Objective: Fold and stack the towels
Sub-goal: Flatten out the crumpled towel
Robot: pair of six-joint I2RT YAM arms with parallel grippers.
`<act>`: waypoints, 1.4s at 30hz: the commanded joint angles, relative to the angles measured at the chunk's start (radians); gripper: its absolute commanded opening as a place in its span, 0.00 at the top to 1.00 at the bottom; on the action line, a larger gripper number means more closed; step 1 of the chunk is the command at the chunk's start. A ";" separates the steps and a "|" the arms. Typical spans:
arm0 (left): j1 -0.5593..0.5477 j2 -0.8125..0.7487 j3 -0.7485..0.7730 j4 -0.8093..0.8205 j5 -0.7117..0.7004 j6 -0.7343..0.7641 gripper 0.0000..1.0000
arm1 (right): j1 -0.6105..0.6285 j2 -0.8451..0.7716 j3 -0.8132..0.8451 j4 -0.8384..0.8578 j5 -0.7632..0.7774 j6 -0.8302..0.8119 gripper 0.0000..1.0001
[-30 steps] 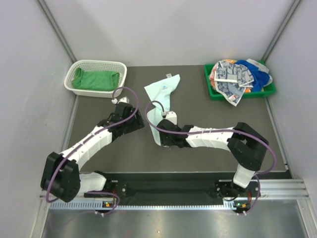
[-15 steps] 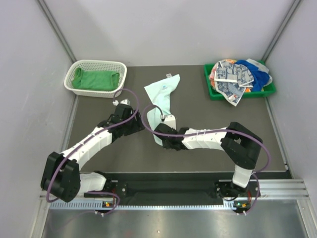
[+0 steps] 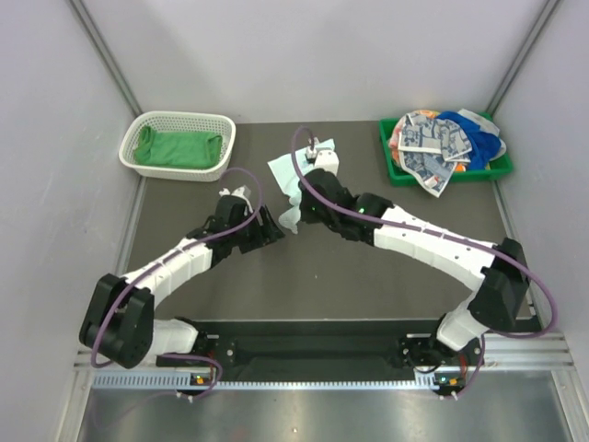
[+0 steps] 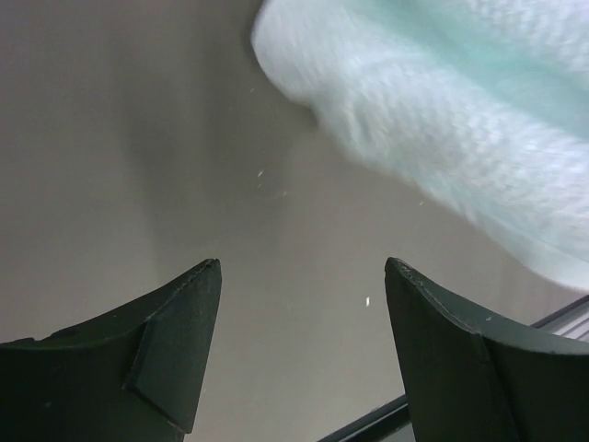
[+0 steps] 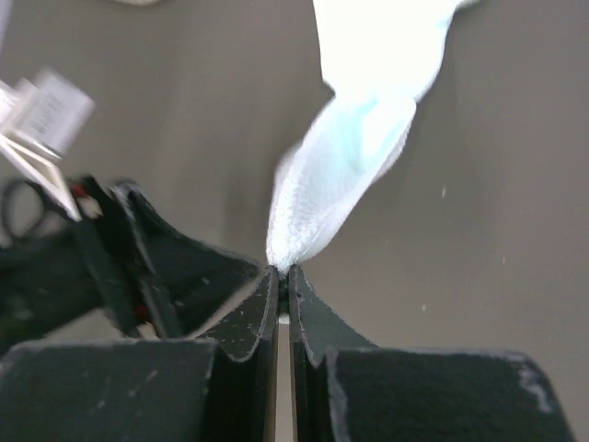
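Pale mint towel [image 3: 283, 173] lying mid-table [image 3: 350, 285], between the white mesh basket [image 3: 179, 117] that holds a bright green towel [image 3: 175, 149] and the green tray [image 3: 398, 173] piled with the other towels [image 3: 440, 140]. The right gripper [image 5: 281, 274] is clenched on 1 corner of the mint towel, its 2 fingers meeting on a thin tip of cloth that runs away from them as a narrow, bunched ridge. The left gripper [image 4: 304, 267] is released, its 2 fingers spread over bare table, with the towel's edge just ahead of them and touching neither. Probable failure modes: (1) the pinch takes so little fabric that a quick pull could let the corner slip free; (2) with nothing seen pinning the far end, the whole towel may drag along the table instead of doubling over; (3) because the cloth is gathered rather than spread, a fold laid now would probably land skewed and give an uneven stack; (4) the 2 wrists sit near each other, so a wide sweep by either arm risks contact or a snagged cable [image 3: 296, 152].
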 commanded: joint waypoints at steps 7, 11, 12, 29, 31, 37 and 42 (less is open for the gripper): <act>0.004 0.087 0.002 0.261 0.097 -0.043 0.26 | -0.090 0.054 0.211 -0.119 -0.036 -0.122 1.00; 0.004 0.135 -0.013 0.311 0.108 -0.057 0.26 | -0.102 0.082 0.251 -0.145 -0.039 -0.141 1.00; 0.005 0.153 -0.013 0.322 0.110 -0.065 0.26 | -0.102 0.082 0.253 -0.145 -0.042 -0.141 1.00; -0.059 0.202 -0.073 0.443 0.166 -0.069 0.38 | -0.111 0.072 0.178 -0.120 -0.039 -0.122 1.00; -0.070 0.202 -0.079 0.450 0.163 -0.062 0.41 | -0.111 0.074 0.182 -0.122 -0.037 -0.124 1.00; -0.140 0.201 -0.081 0.421 0.078 -0.019 0.41 | -0.114 0.086 0.195 -0.122 -0.039 -0.129 1.00; -0.157 0.239 -0.026 0.338 -0.134 0.006 0.41 | -0.113 0.083 0.193 -0.122 -0.042 -0.127 1.00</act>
